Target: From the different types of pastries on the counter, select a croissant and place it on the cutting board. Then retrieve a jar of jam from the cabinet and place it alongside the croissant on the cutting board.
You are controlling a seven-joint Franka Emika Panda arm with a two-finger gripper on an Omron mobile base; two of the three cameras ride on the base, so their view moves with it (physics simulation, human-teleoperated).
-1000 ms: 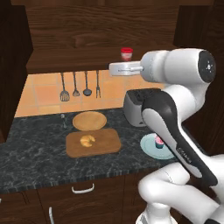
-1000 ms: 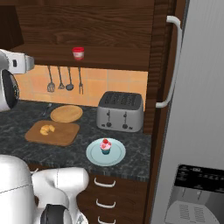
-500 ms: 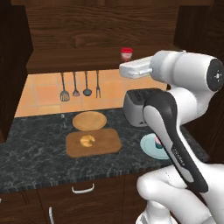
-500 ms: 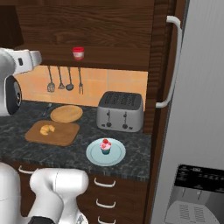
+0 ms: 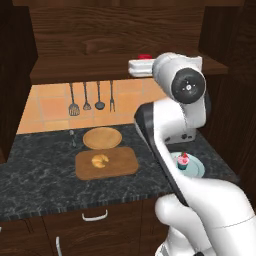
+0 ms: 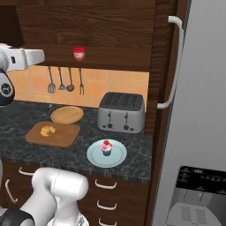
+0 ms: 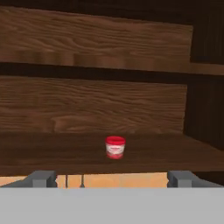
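Dark wooden cabinet (image 6: pixel 110 26) with open shelf spans the wall; speckled desk (image 5: pixel 35 180) below carries brown cutting board (image 5: pixel 106 163), croissant (image 5: pixel 99 160) already resting on it; cupcake (image 6: pixel 106 147) sits apart on its pale plate (image 6: pixel 95 157); hand (image 7: pixel 111 178) is released, fingers spread wide, level with the shelf and short of the jar of jam (image 7: pixel 115 147), which stands upright on the shelf; jar judged rigid, smooth, probably fragile, moderately light; best pinched across its body below the red lid.
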